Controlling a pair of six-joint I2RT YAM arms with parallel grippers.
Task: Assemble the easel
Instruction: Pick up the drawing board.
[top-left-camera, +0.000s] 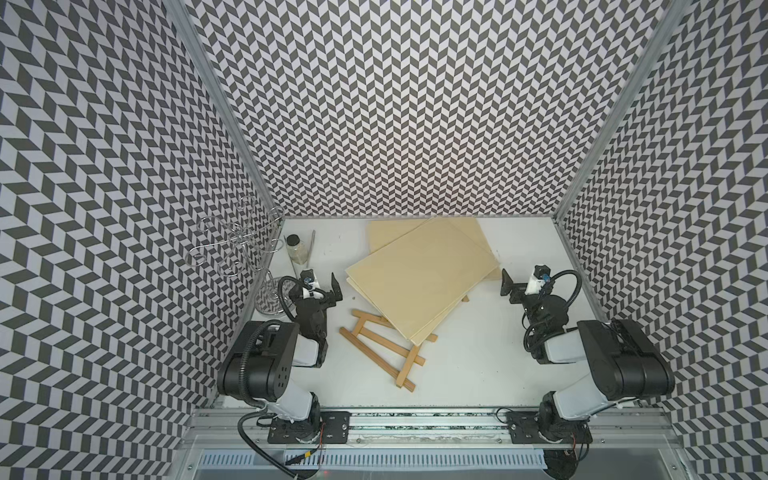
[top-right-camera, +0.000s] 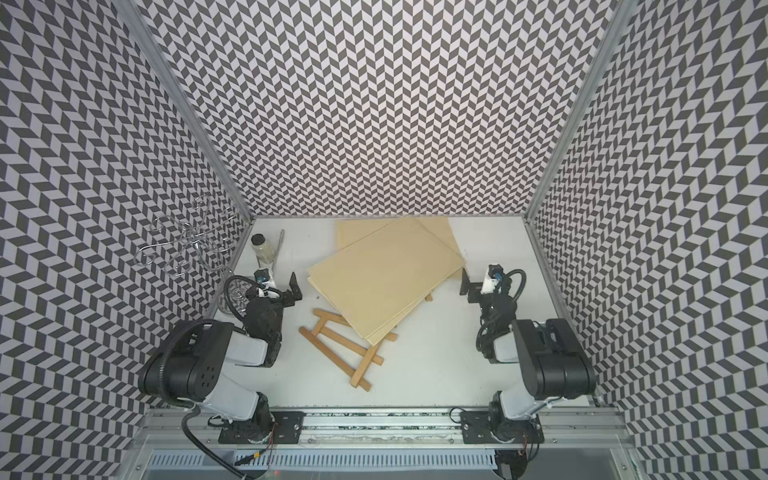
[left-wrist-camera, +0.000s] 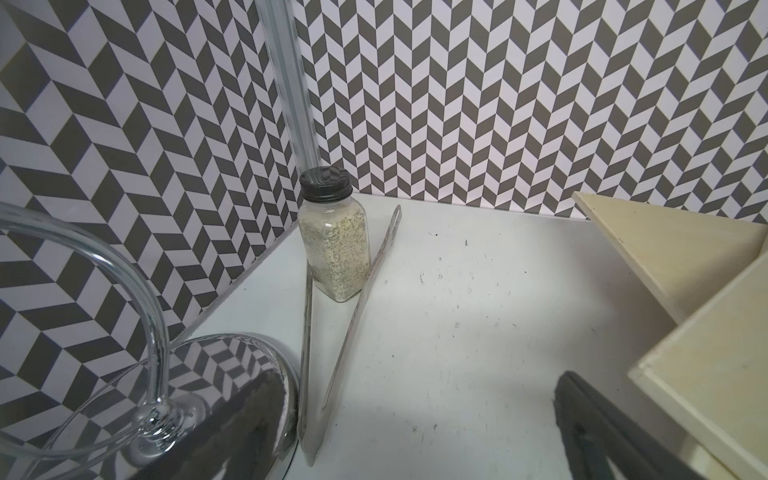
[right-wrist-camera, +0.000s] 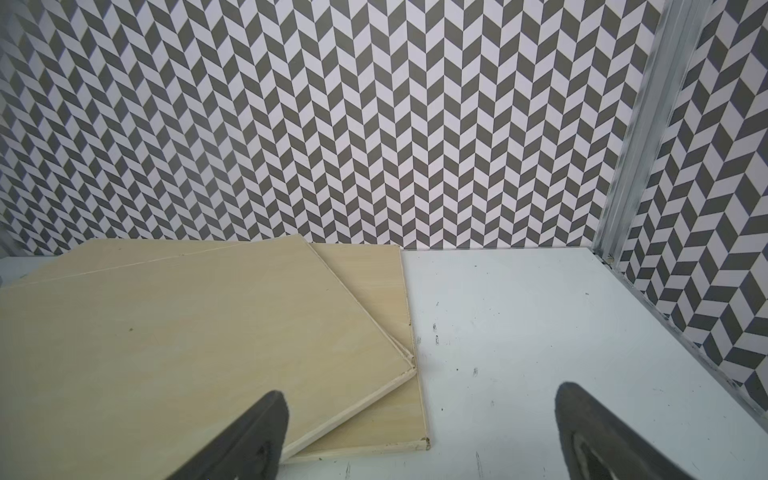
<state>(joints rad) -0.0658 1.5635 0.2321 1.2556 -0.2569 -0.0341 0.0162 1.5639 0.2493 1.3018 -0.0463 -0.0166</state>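
So our easel is lying flat in the middle, its far end tucked under the stack of boards, which probably has to shift first. Our left gripper and right gripper hang on either side, jaws wide, holding nothing.

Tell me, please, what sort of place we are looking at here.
Most likely a robot test cell in a lab: chevron-patterned walls enclose a white table on three sides, and the left arm and right arm are mounted on an aluminium rail at its front edge.
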